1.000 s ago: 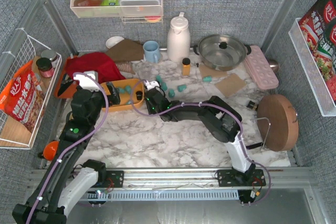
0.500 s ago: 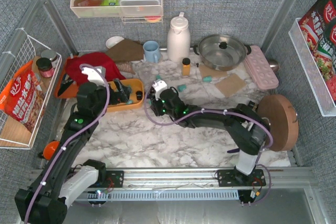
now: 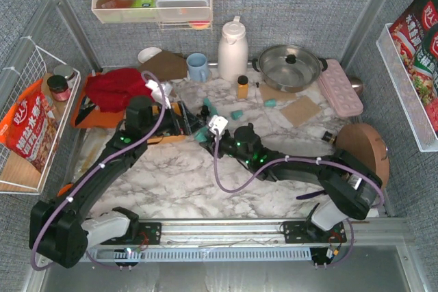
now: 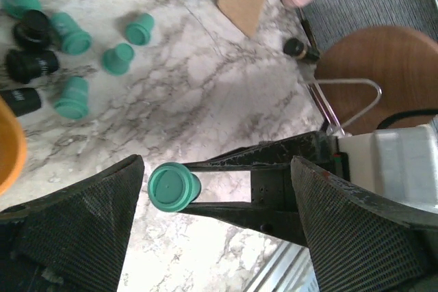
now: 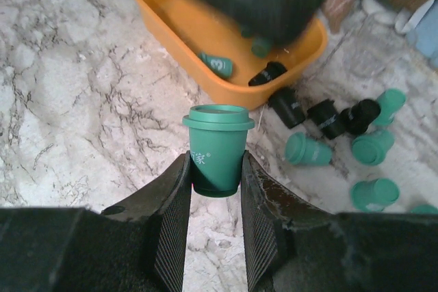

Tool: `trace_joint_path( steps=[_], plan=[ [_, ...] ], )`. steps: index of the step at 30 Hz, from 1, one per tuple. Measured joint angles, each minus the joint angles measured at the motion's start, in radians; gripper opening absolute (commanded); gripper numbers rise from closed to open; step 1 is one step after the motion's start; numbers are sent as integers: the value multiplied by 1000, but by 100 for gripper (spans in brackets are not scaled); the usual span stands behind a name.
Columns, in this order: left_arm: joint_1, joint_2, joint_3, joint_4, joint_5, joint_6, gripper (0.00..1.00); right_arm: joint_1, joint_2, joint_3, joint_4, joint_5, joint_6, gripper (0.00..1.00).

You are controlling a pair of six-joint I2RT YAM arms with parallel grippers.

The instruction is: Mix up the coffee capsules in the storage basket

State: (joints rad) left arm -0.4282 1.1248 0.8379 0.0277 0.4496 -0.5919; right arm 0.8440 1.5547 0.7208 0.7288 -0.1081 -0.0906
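Observation:
My right gripper (image 5: 217, 169) is shut on an upright teal coffee capsule (image 5: 217, 148), held above the marble just in front of the orange storage basket (image 5: 171, 25). In the basket lie a teal capsule (image 5: 217, 65) and a black one (image 5: 268, 73). Several teal and black capsules (image 5: 327, 117) lie loose on the table beside it. My left gripper (image 4: 217, 169) is open and empty; it hovers over the basket's right end (image 3: 179, 120), and its view shows the held capsule (image 4: 173, 187) below it. In the top view the basket (image 3: 156, 139) is mostly hidden under my left arm.
Behind stand an amber bottle (image 3: 242, 87), a white thermos (image 3: 233, 49), a blue mug (image 3: 198, 66) and a steel pot (image 3: 289, 66). A red cloth (image 3: 120, 87) lies left. A round wooden board (image 3: 363, 158), a pink tray (image 3: 340, 87) and cardboard (image 3: 300, 111) lie right.
My left gripper has moved right along the basket to its right end. My right gripper has stayed just right of the basket while its arm stretched out and lifted it higher.

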Motion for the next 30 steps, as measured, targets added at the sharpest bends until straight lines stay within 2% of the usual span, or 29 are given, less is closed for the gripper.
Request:
trace_joint_path(
  steps=[5,12,30],
  plan=[
    [-38,47,13,0,13,8,81,-8,-58,-32,46,-28,-45,29],
    [-47,80,18,0,4,3,70,-28,-126,-75,62,-35,-82,29],
    [-60,133,24,31,117,-63,64,-46,-171,-93,67,-34,-105,29]
  ],
)
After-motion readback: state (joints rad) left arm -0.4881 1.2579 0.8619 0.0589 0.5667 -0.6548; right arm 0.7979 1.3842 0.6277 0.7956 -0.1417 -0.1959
